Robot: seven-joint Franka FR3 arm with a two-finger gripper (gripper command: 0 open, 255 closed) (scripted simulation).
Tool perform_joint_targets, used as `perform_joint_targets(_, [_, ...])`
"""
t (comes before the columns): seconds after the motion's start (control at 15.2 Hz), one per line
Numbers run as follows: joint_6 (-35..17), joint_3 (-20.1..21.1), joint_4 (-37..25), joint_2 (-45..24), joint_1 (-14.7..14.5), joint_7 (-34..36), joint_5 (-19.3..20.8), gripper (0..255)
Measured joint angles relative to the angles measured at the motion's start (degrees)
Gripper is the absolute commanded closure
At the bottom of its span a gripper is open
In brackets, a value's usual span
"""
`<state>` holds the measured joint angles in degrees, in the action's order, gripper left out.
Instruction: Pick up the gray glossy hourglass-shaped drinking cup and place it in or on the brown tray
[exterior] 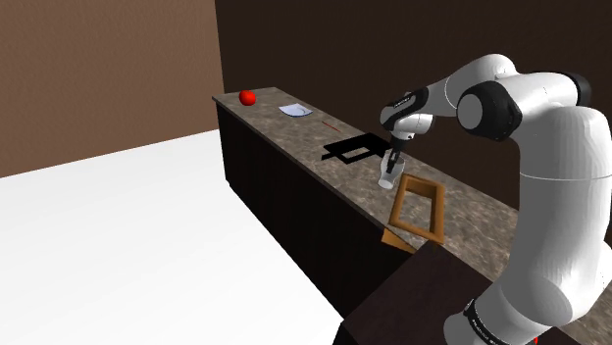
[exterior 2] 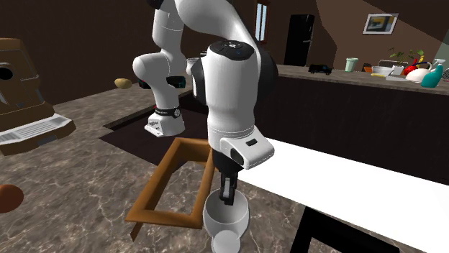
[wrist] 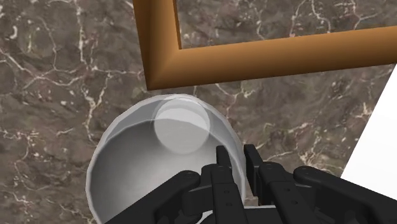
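- Cup [wrist: 146,165]: grey, glossy, seen from above in the wrist view, so its narrow waist is hidden. The rim and a pale round floor inside are all that show.
- It stands upright just outside a corner of the tray [wrist: 159,44], near the counter's [wrist: 51,76] front edge. White floor [wrist: 382,140] shows past that edge.
- Gripper [wrist: 236,159]: fingers [wrist: 222,162] drawn narrow and pinched on the cup's wall at the rim, one inside and one outside.
- In the shoulder view the cup [exterior: 389,179] hangs under the gripper [exterior: 393,157], beside the tray's [exterior: 398,203] corner on the black frame's side. The fingertips are too small to make out here.
- In the second exterior view the cup [exterior 2: 225,214] is below the gripper [exterior 2: 227,192], its base almost at the bottom edge of the view. Whether it rests on the counter [exterior 2: 72,187] or hangs clear I cannot tell.
- The arm hides part of the tray's [exterior 2: 153,178] side nearest it; the tray reads as a brown frame with counter showing inside.
- A red apple [exterior: 247,97] sits at the counter's [exterior: 294,137] far end.
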<state>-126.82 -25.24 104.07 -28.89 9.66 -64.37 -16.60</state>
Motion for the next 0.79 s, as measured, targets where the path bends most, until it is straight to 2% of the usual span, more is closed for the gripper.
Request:
perform_joint_targets(0.33, [0.25, -0.07, 0.02, 0.2, -0.09, 0.11, 0.13, 255])
perform_joint_targets(0.79, [3.97, -1.02, -1.12, 2.92, -0.62, 1.07, 1.73, 255])
